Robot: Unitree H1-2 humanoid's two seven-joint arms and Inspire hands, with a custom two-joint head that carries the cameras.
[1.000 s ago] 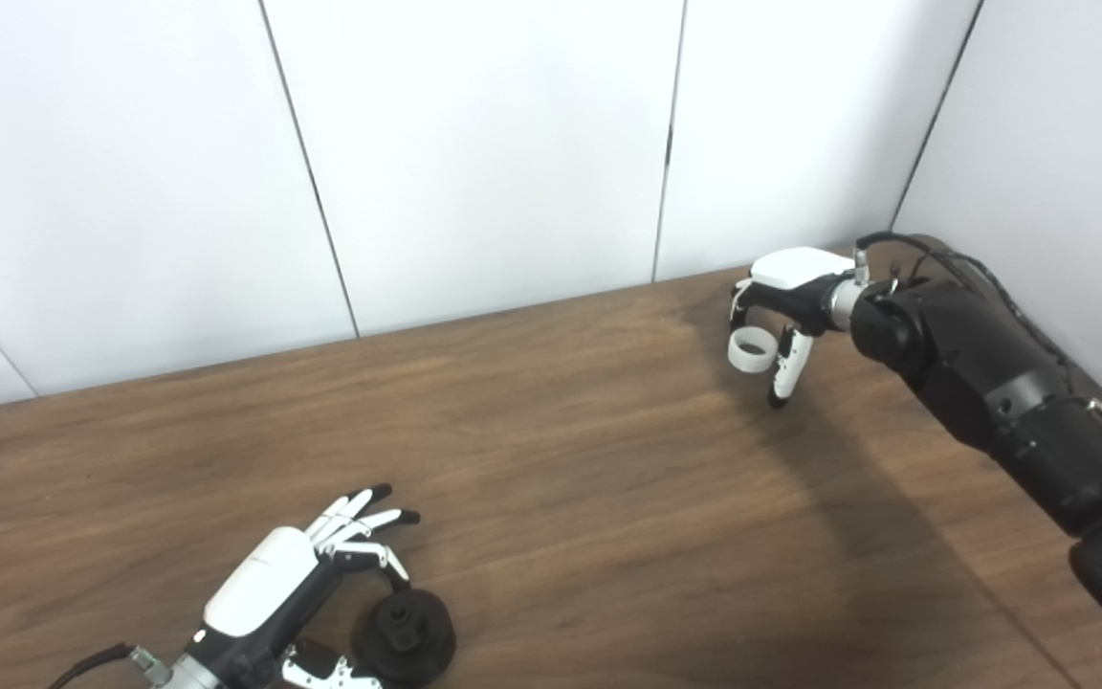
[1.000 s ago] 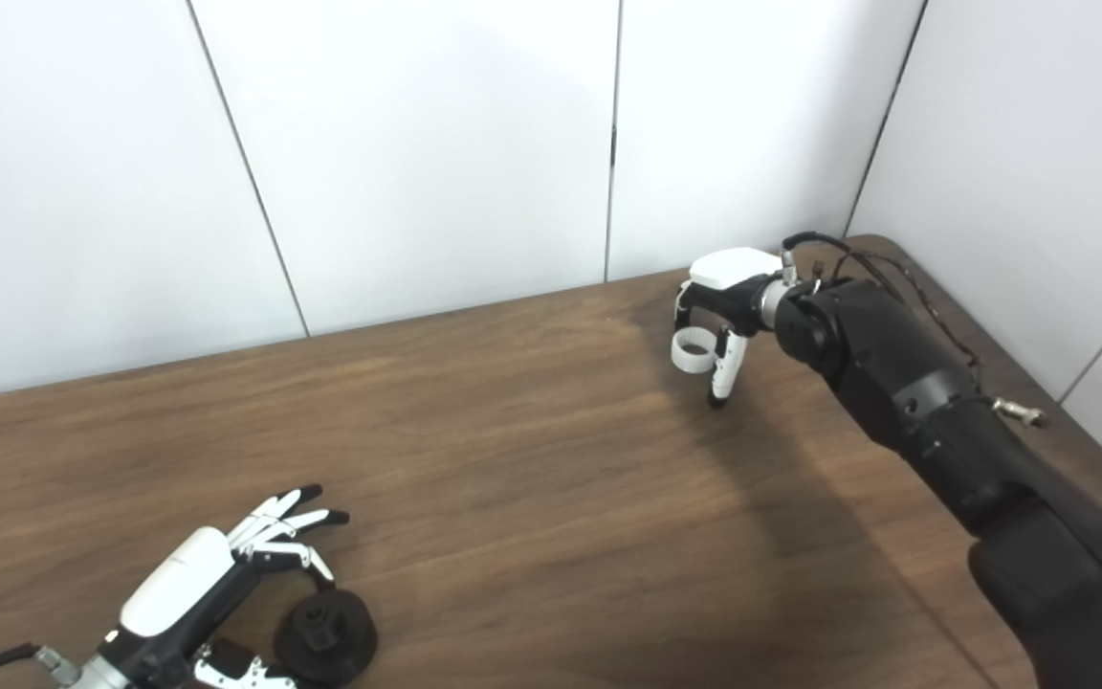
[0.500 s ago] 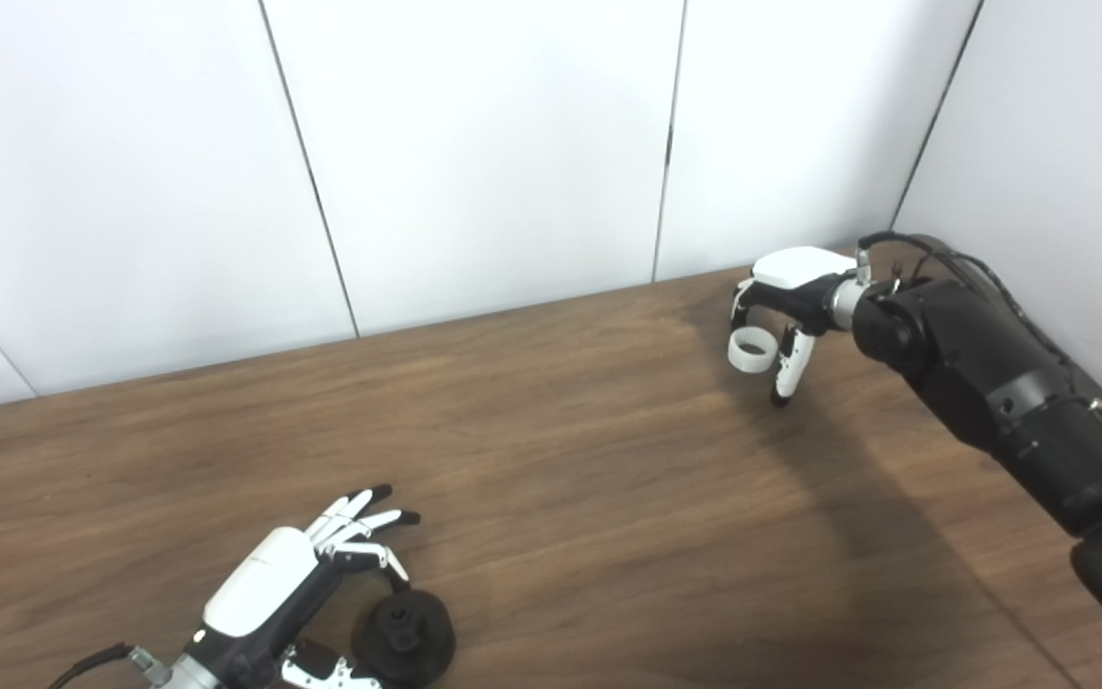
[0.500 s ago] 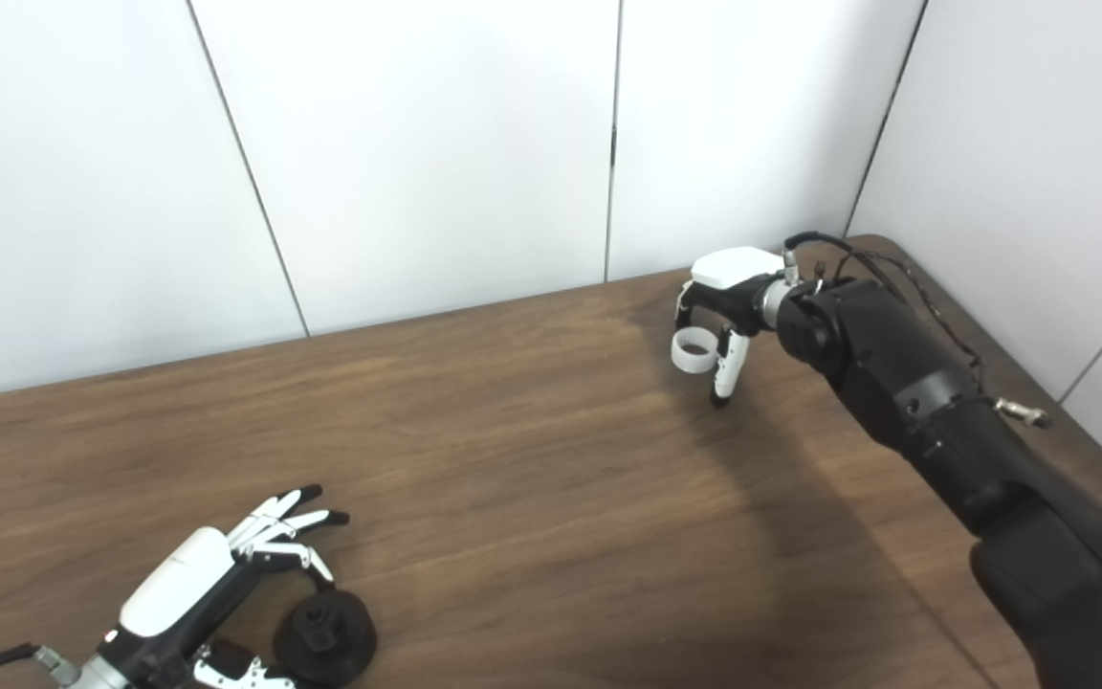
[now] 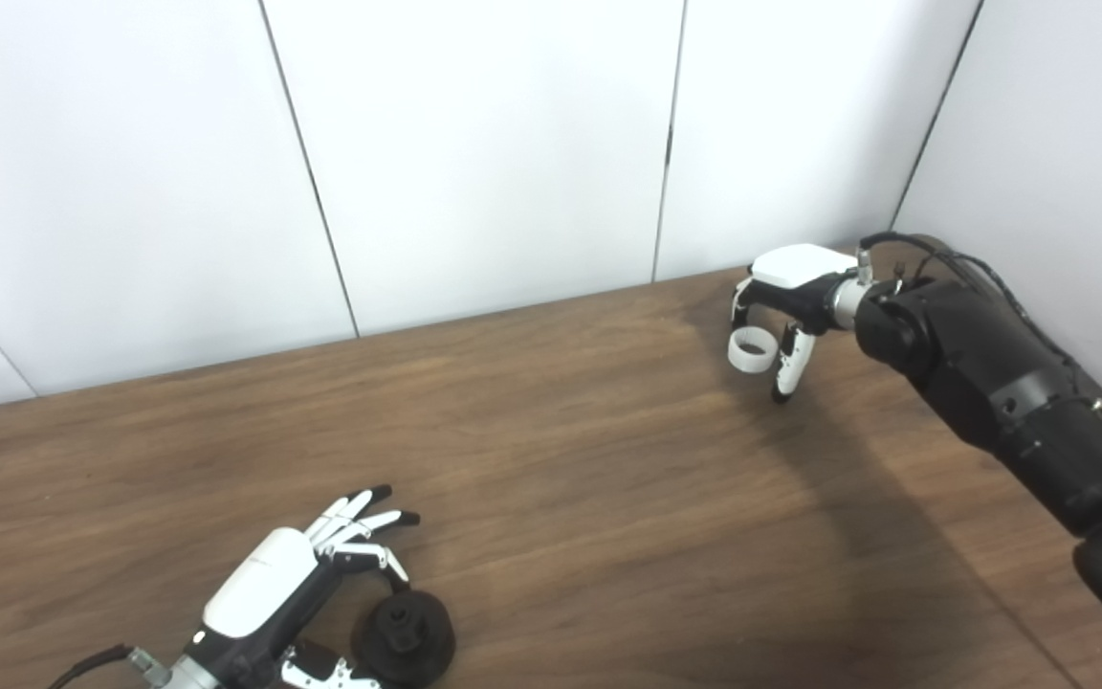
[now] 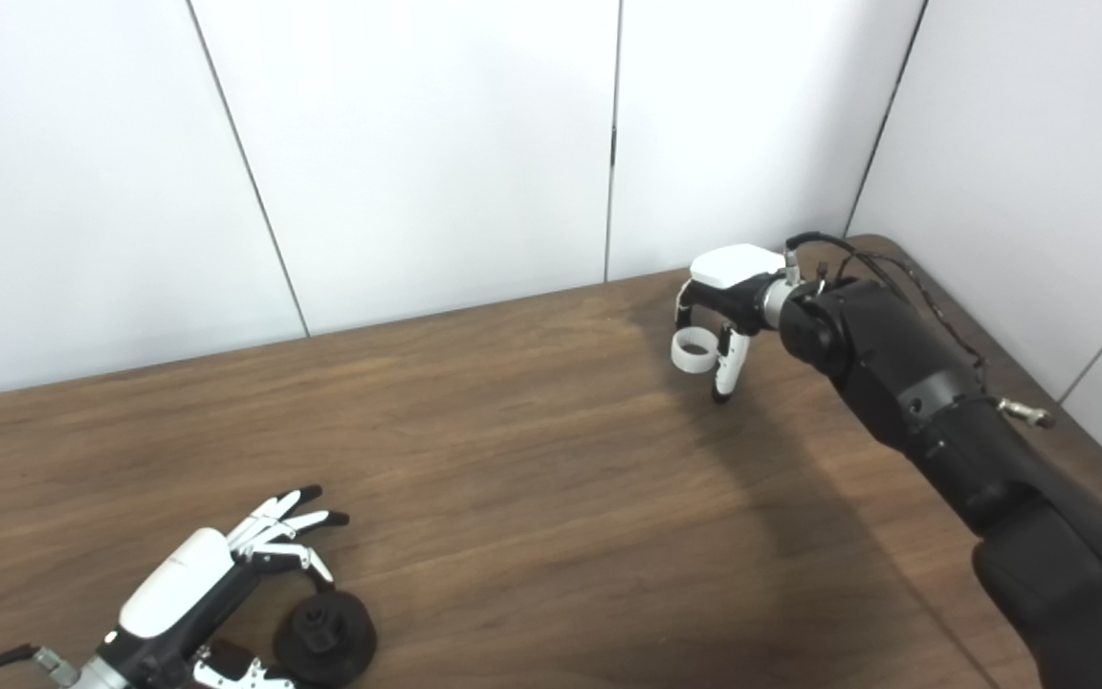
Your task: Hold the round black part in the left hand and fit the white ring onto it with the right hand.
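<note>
Waiting near edge: the left robot hand lies low on the bench at the bottom of both views, holding the round black part between thumb and index finger, its other fingers spread.
Black part: the round black part is held in that hand, between thumb and fingers, its raised hub pointing up.
Step judged: the black part is already gripped, so the holding half of the task appears under way.
Middle ground: bare brown wood lies between the two hands, crossed by the right arm's shadow; nothing stands in the path.
Far right: the right robot hand is around the white ring, still open and not yet gripping it, the opening facing roughly upward and the ring resting on the bench.
Why there: gripping the rim would leave the bore free to slip over the hub, by my reading.
Separation: ring and black part are well apart, at opposite corners.
Backdrop: white wall panels close in behind and to the right.
</note>
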